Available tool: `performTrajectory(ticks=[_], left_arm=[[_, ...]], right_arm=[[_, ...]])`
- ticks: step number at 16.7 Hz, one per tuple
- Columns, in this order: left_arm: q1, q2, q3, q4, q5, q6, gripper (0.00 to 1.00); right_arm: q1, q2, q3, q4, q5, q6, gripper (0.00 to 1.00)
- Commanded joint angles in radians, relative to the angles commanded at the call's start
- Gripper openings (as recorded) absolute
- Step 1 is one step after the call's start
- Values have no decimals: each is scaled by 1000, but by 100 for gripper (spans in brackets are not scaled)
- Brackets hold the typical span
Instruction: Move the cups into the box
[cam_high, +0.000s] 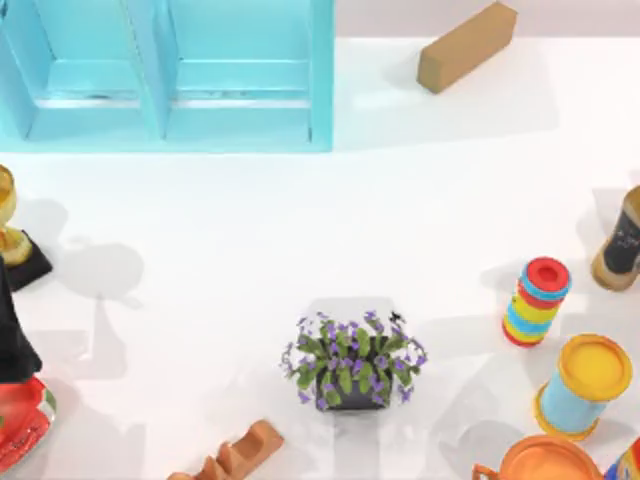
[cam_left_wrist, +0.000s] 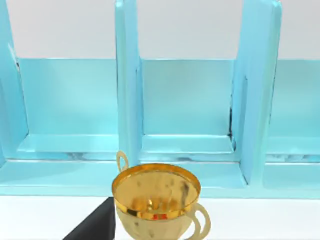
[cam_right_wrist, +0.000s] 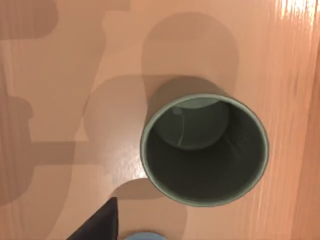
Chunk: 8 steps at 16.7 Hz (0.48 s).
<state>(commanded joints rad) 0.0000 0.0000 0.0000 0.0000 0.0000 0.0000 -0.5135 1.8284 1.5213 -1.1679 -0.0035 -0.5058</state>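
Note:
The olive-grey cup (cam_right_wrist: 205, 150) stands upright and empty on a wood-coloured surface, seen straight down from the right wrist view. A sliver of a blue rounded rim (cam_right_wrist: 145, 235), possibly the blue cup, shows close beside it. The light-blue box (cam_high: 322, 80) sits at the table's far left, open, with an inner divider (cam_left_wrist: 127, 100). The left wrist view faces its compartments from across a gold trophy (cam_left_wrist: 156, 200). A dark wedge of my left gripper (cam_left_wrist: 95, 227) and one of my right gripper (cam_right_wrist: 97, 225) show at the edges of the wrist views.
A tan block (cam_high: 465, 45) lies at the far right. The gold trophy (cam_high: 8, 215) stands at the left edge. A potted plant (cam_high: 352, 362) is front centre. A striped cylinder (cam_high: 536, 300), a yellow-lidded tub (cam_high: 585, 385) and a dark can (cam_high: 622, 245) crowd the right.

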Motion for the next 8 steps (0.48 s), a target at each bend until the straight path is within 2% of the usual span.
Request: performTrajectory(ticks=[5,8], left_arm=[[0,0,0,0,0,0,100],[0,0,0,0,0,0,100]], right_arm=[[-2,4,237,-231,-2,0,100],[1,-2,290,-286,-3,0,100]])
